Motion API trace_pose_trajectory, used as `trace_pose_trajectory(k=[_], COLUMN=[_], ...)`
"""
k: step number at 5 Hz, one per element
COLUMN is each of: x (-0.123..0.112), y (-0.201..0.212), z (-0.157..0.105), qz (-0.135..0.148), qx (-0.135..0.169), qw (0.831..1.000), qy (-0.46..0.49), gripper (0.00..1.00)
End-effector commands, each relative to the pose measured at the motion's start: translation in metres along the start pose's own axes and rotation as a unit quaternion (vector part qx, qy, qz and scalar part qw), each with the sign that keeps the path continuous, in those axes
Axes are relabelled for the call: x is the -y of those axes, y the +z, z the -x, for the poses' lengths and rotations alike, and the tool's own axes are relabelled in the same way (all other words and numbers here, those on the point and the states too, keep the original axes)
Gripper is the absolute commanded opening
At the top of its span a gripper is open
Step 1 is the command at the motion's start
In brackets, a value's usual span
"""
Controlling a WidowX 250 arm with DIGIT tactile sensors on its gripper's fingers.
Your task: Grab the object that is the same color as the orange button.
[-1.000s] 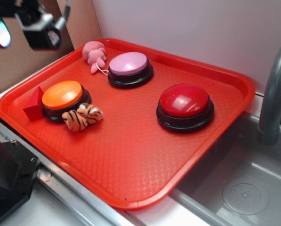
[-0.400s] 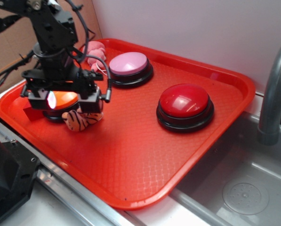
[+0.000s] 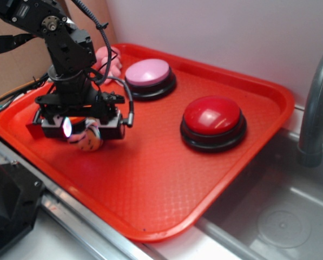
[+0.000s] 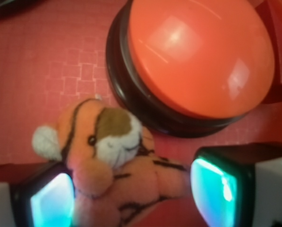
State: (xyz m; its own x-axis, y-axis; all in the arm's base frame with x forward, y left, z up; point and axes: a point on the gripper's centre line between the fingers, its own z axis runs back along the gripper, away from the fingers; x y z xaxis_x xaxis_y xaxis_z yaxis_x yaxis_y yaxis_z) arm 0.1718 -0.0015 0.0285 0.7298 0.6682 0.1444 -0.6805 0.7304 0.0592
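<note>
Tray (image 3: 166,189): tiger (image 4: 117,165) btwn tool (image 4: 133,191) pads.

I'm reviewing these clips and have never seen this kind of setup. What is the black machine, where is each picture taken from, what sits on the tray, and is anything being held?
The black machine is a small robot arm ending in a gripper, a two-fingered clamp. One picture is from a camera off to the side; the other is from a camera on the arm's wrist, looking down between the fingers.

On the red tray sit three big push buttons: an orange button, a pink button and a red button. A pink plush toy lies at the back.

The gripper is lowered over a small plush tiger. Its glowing finger pads stand on either side of the tiger, one touching it and the other apart, so it is open and nothing is held yet.
</note>
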Motion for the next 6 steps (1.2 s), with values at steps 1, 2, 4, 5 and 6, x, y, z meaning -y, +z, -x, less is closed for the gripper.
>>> trace_pose_trajectory(k=[1,2,4,5,6], x=[0.002,0.004,0.010,0.023,0.035], y=[-0.011,-0.010,0.037,0.081,0.128], z=[-0.007,-0.010,-0.022,-0.031,-0.044], qz=[0.034,0.048,0.057,0.043,0.038], qx=[-0.023,-0.023,-0.050,-0.003,0.015], qw=[0.999,0.998,0.996,0.994,0.977], qy=[-0.023,-0.027,-0.041,-0.104,-0.207], gripper=[1.00,0.00,0.00,0.00,0.00])
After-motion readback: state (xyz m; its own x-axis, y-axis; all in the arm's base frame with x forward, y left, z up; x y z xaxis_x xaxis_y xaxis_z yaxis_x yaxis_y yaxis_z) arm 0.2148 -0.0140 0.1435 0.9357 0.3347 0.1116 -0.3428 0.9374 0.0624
